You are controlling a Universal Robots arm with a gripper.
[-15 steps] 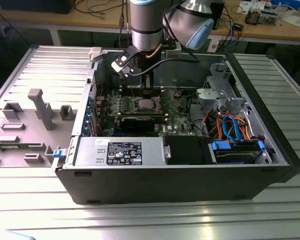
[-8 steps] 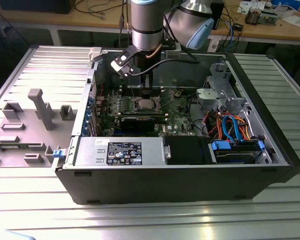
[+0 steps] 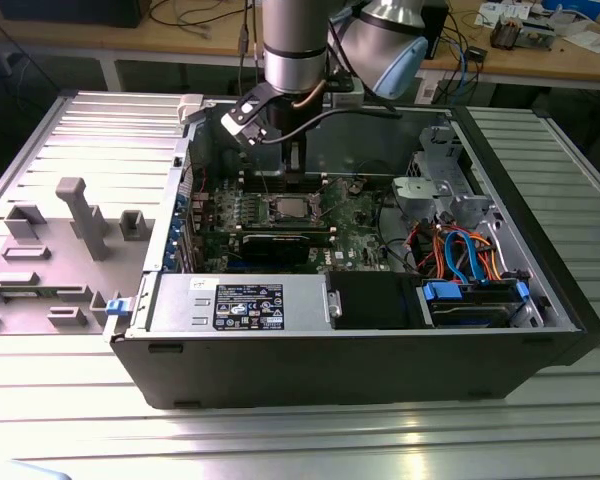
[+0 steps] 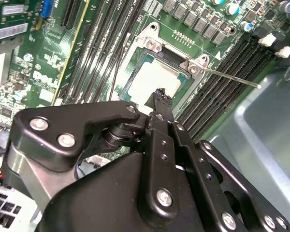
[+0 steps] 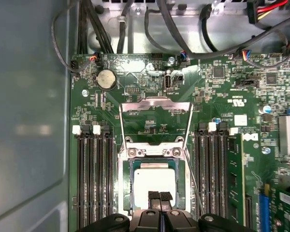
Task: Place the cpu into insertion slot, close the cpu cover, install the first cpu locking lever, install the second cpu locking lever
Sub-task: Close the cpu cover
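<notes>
The cpu (image 5: 154,179), a silver square, lies flat in the insertion slot (image 5: 127,188) on the green board; both also show in the second wrist view (cpu (image 4: 154,77), slot (image 4: 130,70)). The cpu cover (image 5: 155,104), a thin metal frame, stands swung open on its hinge at the far side of the slot. A thin locking lever (image 4: 232,77) sticks out free beside the slot. My gripper (image 5: 159,195) hangs just over the cpu's near edge, fingers pressed together with nothing between them. In the exterior view the gripper (image 3: 293,168) is directly above the slot (image 3: 285,208).
The board sits inside an open computer case (image 3: 380,370). Memory slots (image 5: 94,179) flank the socket on both sides. Black cables (image 5: 150,24) run along the case wall past the cover. A drive cage with orange and blue cables (image 3: 460,250) fills the exterior view's right.
</notes>
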